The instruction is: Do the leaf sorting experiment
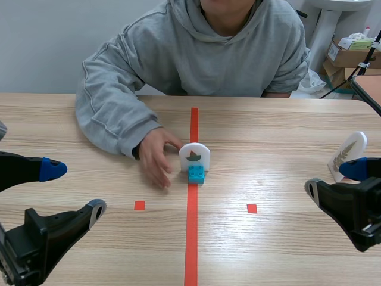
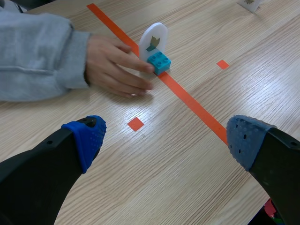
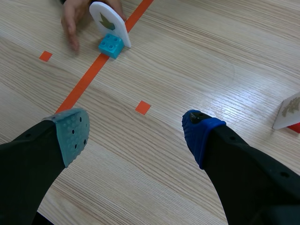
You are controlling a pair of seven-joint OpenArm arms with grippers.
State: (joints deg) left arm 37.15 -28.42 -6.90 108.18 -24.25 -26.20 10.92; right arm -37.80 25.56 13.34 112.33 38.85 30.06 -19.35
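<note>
Hidden behind the right gripper: base of the right leaf card, its leaf a fern frond in plain view. Hidden past the table far edge: person's other hand.

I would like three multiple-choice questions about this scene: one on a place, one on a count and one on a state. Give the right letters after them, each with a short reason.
1. Where does the leaf card with the blue brick stand?
A. on the long tape line
B. on a small tape square
C. on top of another card

2. How many leaf cards are in view?
A. one
B. two
C. four

3. How are the left gripper and the right gripper?
A. both open and empty
B. both shut on cards
C. one shut on a brick, the other open

Answers:
1 A: the brick sits on the line, beside the person's hand.
2 B: a second card stands near the right gripper.
3 A: the fingers stand apart with nothing between them.
</note>
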